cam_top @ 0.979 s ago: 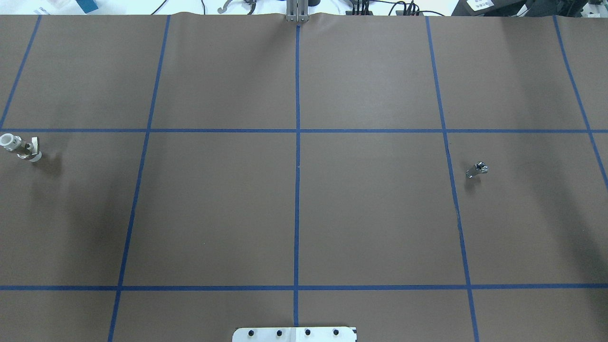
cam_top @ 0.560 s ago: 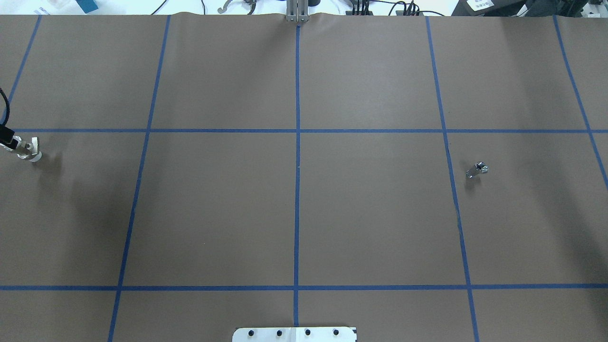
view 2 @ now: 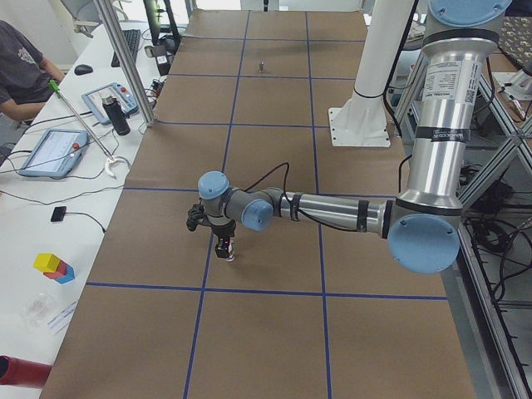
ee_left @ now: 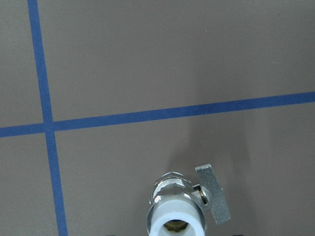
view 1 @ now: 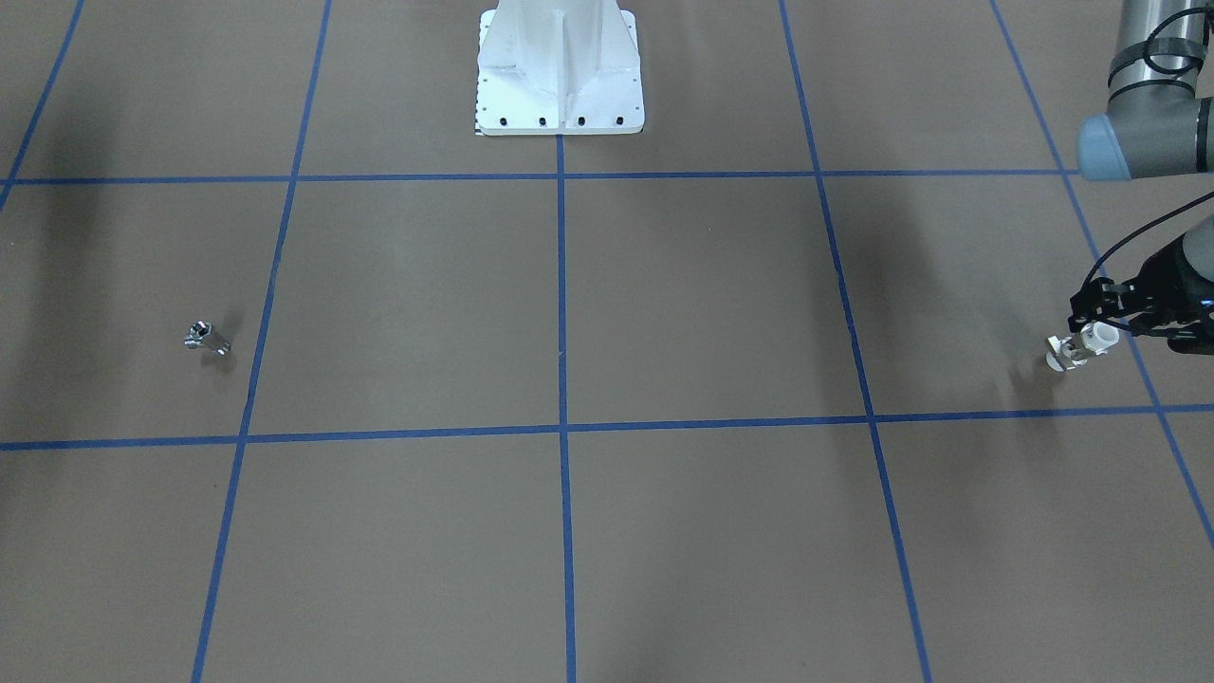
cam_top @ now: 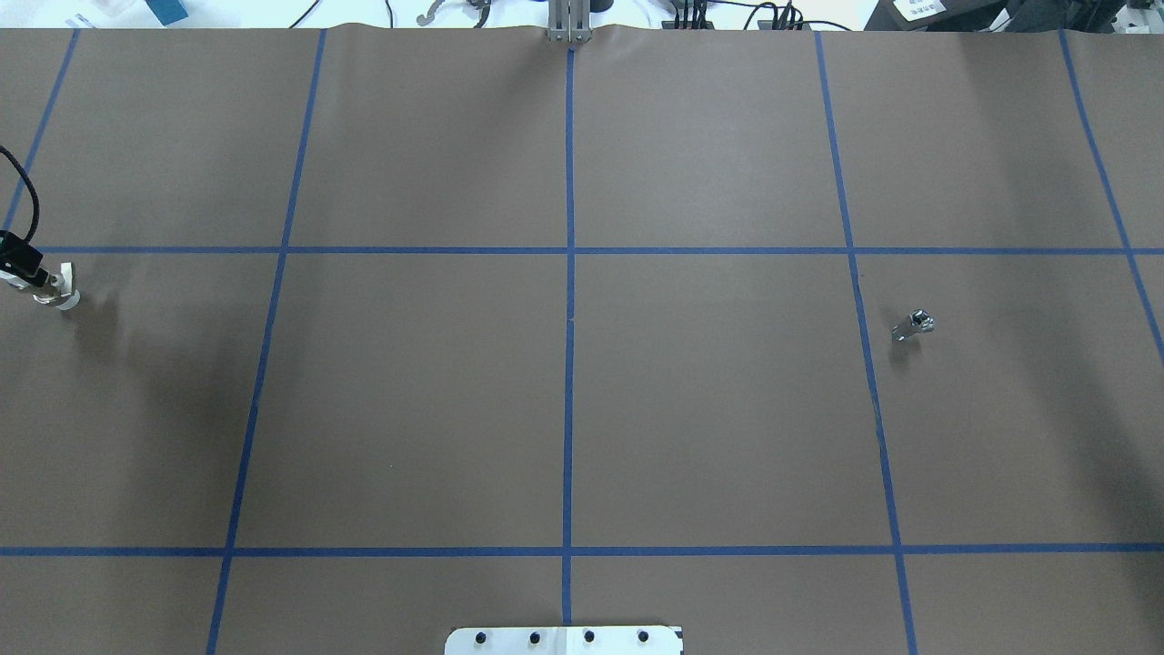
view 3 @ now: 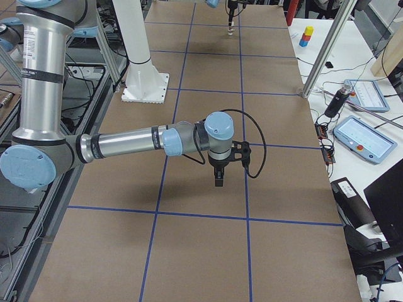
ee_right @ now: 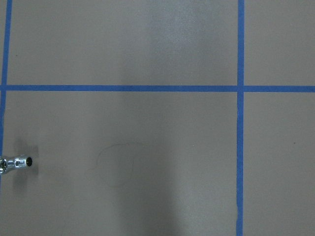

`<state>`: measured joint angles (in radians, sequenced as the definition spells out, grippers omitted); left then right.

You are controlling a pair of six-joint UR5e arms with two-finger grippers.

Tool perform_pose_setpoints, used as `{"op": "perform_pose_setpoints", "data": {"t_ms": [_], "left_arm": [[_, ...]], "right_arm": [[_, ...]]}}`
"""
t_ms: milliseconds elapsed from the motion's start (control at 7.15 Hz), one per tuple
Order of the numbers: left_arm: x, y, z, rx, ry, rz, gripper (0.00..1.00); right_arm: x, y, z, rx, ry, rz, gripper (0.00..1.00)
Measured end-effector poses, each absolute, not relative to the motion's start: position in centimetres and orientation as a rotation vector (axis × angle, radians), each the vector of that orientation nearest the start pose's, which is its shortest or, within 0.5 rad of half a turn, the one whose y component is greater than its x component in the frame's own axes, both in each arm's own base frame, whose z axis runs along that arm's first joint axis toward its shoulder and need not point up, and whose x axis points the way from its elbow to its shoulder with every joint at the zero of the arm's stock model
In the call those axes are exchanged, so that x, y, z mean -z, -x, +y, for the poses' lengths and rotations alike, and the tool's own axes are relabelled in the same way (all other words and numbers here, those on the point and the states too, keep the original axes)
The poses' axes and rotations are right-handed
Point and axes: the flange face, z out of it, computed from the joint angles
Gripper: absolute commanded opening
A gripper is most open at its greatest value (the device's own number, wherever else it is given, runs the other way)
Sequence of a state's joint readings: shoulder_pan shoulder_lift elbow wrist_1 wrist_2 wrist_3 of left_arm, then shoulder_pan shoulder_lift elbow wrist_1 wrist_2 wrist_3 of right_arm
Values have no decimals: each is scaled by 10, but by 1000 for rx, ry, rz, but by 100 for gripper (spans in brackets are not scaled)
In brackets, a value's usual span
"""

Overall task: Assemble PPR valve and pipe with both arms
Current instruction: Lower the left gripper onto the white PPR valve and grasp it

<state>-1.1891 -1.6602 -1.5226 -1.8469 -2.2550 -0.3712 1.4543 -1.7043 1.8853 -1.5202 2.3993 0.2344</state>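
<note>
The PPR valve stands upright on the brown table paper at the far left, white open end, metal band and flat tab showing. It also shows in the front view. My left gripper hangs over the valve's white end, its fingers wide apart and clear of it, so it is open; only its edge enters the overhead view. The silver pipe lies alone on the right. My right gripper hovers well above the table; I cannot tell if it is open.
The white bolted pedestal stands at the table's near middle edge. Blue tape lines grid the brown paper. Operators' tablets and tools lie on the side bench.
My left gripper has come in from the left edge and now covers the valve's white end. The valve and the pipe have not moved.
</note>
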Motion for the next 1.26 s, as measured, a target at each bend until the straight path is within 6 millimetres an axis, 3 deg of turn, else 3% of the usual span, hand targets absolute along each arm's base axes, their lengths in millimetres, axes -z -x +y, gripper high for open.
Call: {"op": "perform_pose_setpoints", "data": {"t_ms": [140, 280, 699, 979, 1119, 1259], "left_arm": [[-612, -141, -541, -119, -33, 742, 47], [-613, -143, -545, -119, -32, 742, 0], [-611, -144, -547, -112, -27, 744, 0], [-592, -147, -553, -108, -19, 751, 0], [-558, -152, -565, -84, -3, 752, 0], [-509, -160, -574, -26, 6, 765, 0]], "right_arm": [[-556, -8, -446, -14, -71, -850, 100], [-555, -8, -446, -13, -72, -850, 100], [-554, -8, -446, -13, -74, -851, 100], [-553, -8, -446, -12, -77, -852, 100], [-552, -8, -446, -11, -79, -852, 100], [-551, -8, -446, -11, -80, -852, 100]]}}
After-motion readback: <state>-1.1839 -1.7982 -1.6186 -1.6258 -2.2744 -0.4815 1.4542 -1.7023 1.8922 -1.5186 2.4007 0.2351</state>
